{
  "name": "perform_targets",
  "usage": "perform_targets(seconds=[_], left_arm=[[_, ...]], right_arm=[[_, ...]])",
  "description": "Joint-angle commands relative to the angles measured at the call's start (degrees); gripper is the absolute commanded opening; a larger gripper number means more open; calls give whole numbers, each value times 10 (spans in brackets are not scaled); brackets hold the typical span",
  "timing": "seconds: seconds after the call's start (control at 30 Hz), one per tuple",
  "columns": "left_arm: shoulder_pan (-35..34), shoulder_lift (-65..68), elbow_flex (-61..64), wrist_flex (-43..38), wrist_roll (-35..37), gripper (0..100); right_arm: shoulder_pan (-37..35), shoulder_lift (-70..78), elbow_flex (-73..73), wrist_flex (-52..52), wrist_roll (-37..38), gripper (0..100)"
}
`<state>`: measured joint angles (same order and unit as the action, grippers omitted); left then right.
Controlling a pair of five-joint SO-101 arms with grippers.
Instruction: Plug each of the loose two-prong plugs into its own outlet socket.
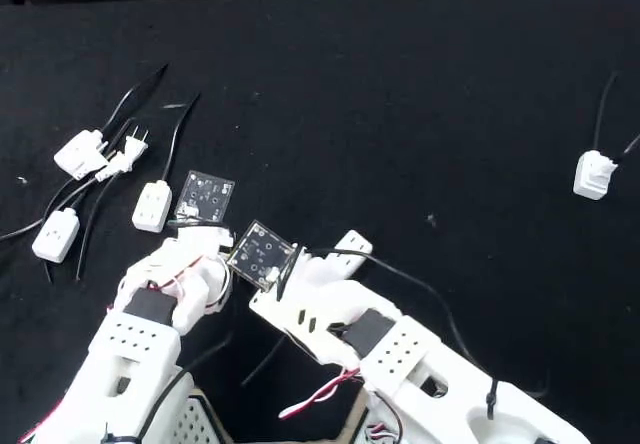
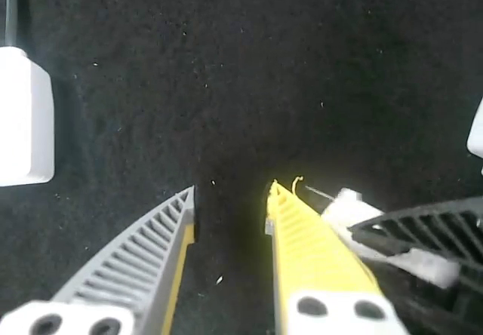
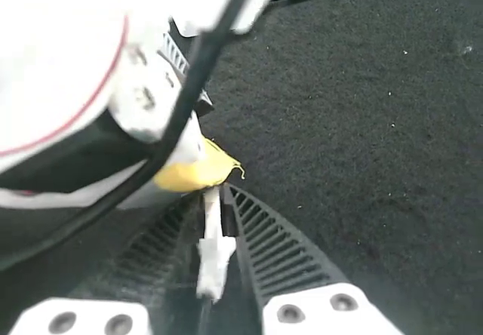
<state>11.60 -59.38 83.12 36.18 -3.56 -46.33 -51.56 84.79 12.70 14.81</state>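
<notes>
My right gripper (image 3: 215,222) is shut on a small white two-prong plug (image 3: 212,253), held between its black ribbed fingers; the plug's black cord (image 1: 420,289) trails back over the table. My left gripper (image 2: 230,199) stands open right beside it with only black cloth between its grey and yellow fingers (image 2: 302,233). In the high view both grippers (image 1: 205,236) (image 1: 245,264) meet at the lower middle, partly under their camera boards. A white outlet socket (image 2: 23,116) (image 1: 152,206) lies just off the left gripper's grey finger. Two more sockets (image 1: 56,234) (image 1: 80,152) and a loose plug (image 1: 128,152) lie farther left.
Black cords (image 1: 150,84) fan out from the cluster at the left. Another white plug piece (image 1: 595,175) with its cord sits alone at the far right. A white block (image 1: 352,242) shows by the right arm. The black cloth (image 1: 400,114) runs open across the middle and back.
</notes>
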Motion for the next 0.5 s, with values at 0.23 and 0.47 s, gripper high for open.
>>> perform_targets(seconds=[0.23,0.47], left_arm=[[-5,2,-21,0,-1,171],[-35,1,-22,0,-1,170]], right_arm=[[92,-3,-44,84,8,28],[24,44,-95,194,9,173]])
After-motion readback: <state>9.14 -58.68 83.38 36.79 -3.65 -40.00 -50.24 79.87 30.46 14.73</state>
